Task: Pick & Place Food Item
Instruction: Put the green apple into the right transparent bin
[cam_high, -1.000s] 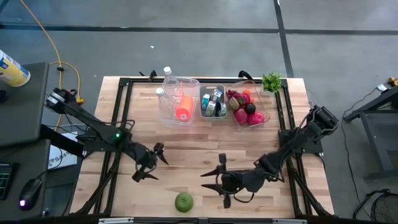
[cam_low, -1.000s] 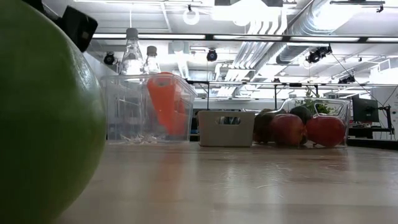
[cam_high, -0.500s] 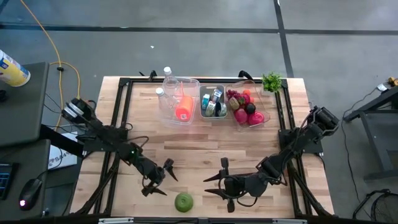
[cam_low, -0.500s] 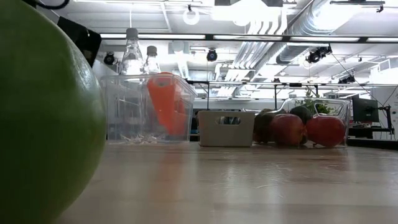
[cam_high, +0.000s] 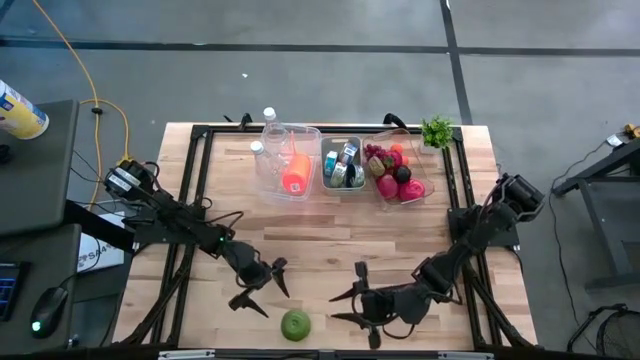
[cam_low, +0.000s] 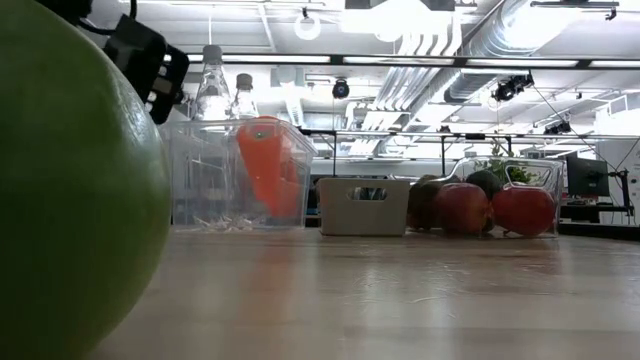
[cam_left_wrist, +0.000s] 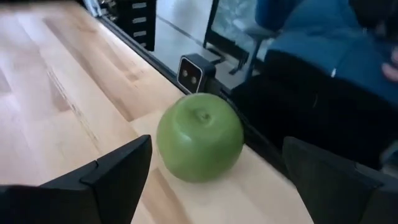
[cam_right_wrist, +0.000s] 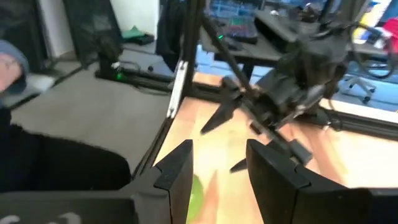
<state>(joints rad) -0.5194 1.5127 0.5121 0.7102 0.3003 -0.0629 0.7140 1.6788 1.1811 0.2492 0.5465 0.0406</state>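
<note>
A green apple (cam_high: 295, 323) rests on its underside on the wooden table (cam_high: 330, 235), close to the near edge. It fills the left of the low view (cam_low: 70, 190). My left gripper (cam_high: 264, 288) hovers open just up-left of the apple. In the left wrist view the apple (cam_left_wrist: 199, 137) lies ahead of my left gripper (cam_left_wrist: 217, 186), between the lines of its two fingers and apart from them. My right gripper (cam_high: 340, 306) hangs open to the right of the apple, with nothing between its fingers (cam_right_wrist: 221, 168).
Along the far side stand a clear bin with bottles and an orange item (cam_high: 285, 165), a small grey bin (cam_high: 343, 165) and a clear bin of fruit (cam_high: 400, 175), with a green sprig (cam_high: 437, 130) behind. A small camera (cam_left_wrist: 194, 71) and a person in blue (cam_left_wrist: 323, 50) are beyond the near edge.
My left gripper has gone down and toward the table's near edge and right, closing in on the apple, and has tipped up from pointing steeply down toward level. It stays open. My right gripper has drifted slightly toward the near edge. The apple has not moved.
</note>
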